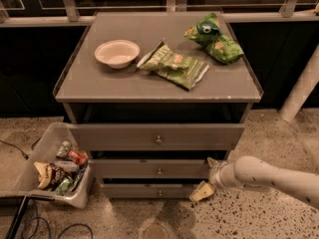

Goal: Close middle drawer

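Three drawers are counted: one top drawer [124,136], one middle drawer [129,169] and one bottom drawer [134,190]. One knob [158,139] is fitted per front, giving three in total. On the worktop [99,81], one bowl [117,53] and two green bags are counted: one centre bag [174,66] and one rear bag [214,39]. One bin [35,151] is set on the floor at the left; its contents cannot be counted reliably. One arm [269,176] with one hand [208,178] is counted. The hand is located at the right end of the middle drawer, with its two fingers [202,192] spread apart. One white post [301,91] is counted at the right.
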Controlling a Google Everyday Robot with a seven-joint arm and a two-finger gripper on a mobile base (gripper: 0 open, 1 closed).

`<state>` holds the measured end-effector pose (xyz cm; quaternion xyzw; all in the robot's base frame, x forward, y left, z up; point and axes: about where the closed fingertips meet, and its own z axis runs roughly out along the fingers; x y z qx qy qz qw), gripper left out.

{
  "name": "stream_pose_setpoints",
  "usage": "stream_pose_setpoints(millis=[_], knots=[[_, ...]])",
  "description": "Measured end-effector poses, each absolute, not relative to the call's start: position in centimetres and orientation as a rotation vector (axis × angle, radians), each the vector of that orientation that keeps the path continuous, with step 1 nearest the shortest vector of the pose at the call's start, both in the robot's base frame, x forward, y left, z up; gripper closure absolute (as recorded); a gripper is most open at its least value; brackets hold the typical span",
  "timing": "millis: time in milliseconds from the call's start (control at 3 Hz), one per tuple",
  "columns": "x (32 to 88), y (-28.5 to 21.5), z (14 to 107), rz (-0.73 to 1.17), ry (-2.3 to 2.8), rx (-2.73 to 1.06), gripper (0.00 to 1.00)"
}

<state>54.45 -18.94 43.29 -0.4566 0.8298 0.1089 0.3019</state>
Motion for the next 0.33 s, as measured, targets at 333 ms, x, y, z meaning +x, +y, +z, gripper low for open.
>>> stream_pose_setpoints(millis=[333], knots=[[54.45,-18.94,43.29,0.289,2.201,-1.211,0.00]])
